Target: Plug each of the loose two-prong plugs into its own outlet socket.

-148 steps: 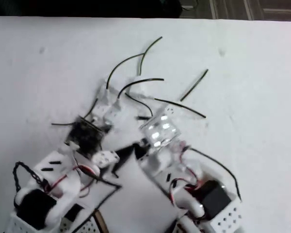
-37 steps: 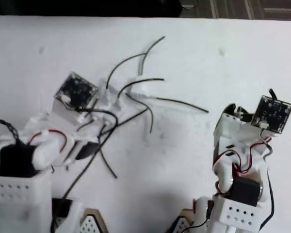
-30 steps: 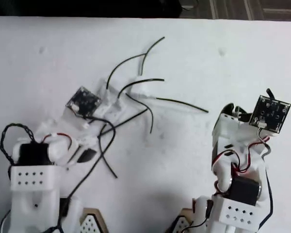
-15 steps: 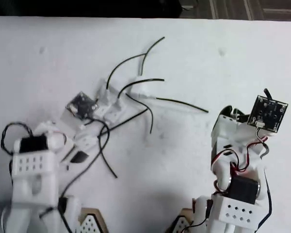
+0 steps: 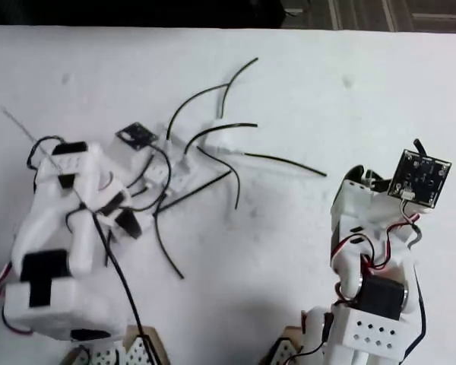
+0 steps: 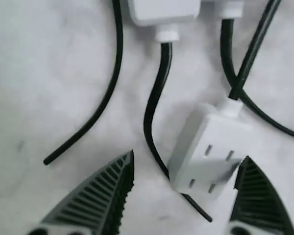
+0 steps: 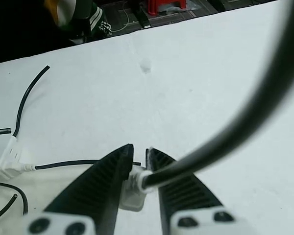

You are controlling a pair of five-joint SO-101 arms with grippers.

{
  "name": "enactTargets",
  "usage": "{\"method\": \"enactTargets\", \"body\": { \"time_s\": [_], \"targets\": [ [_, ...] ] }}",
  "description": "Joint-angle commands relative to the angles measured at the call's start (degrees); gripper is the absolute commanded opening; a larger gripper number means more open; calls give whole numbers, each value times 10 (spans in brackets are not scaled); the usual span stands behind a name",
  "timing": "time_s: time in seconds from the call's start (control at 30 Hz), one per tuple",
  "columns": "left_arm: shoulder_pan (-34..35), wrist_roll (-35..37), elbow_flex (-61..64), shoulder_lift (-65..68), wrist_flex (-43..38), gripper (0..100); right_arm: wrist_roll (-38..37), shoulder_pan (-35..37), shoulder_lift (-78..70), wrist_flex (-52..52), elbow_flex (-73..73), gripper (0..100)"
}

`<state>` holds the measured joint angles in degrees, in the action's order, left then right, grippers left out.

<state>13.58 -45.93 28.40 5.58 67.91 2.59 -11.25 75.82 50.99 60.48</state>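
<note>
Two grippers: one plug in hand, one socket framed.
Left gripper [image 6: 187,157] hangs wide open, gripping nothing, the socket [image 6: 206,149] between its jaws, at ten o'clock from the table's [image 5: 289,76] middle. Right gripper [image 7: 139,148], at four o'clock, is pinched nearly closed on a plug [image 7: 131,196]. Both look light, hard and slick, the cord [image 7: 225,132] springy; I'd grip the bodies' flat sides.

Smooth plastic, black sheathed cord, matt white tabletop.

The outlet socket [image 6: 208,156] has a smooth white plastic shell with a faint sheen, and the cords [image 6: 154,105] have smooth black sheathing. The fingers [image 6: 105,193] of the left gripper [image 6: 187,156] are dark grey matt plastic, ribbed inside. The right gripper [image 7: 139,148] has the same ribbed plastic around a white plastic plug [image 7: 133,196]. The table [image 5: 380,99] is matt white and faintly mottled.
</note>
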Motion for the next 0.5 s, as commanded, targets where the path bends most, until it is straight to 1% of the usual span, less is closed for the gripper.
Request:
{"method": "enactTargets", "body": {
  "time_s": [0.0, 0.1, 0.3, 0.4, 0.47],
  "targets": [
    [-13, -4, -41, 40, 10, 247, -2, 5, 4, -13, -4, 17],
    [-42, -4, -46, 56, 40, 194, -2, 5, 4, -13, -4, 17],
    [-92, 2, -33, 54, 48, 111, -2, 5, 4, -13, -4, 18],
    [-108, 43, -34, 44, 48, 57, -2, 5, 4, -13, -4, 18],
    [-121, 67, -29, 8, 48, 36, -2, 5, 4, -13, -4, 18]
  ]
}}
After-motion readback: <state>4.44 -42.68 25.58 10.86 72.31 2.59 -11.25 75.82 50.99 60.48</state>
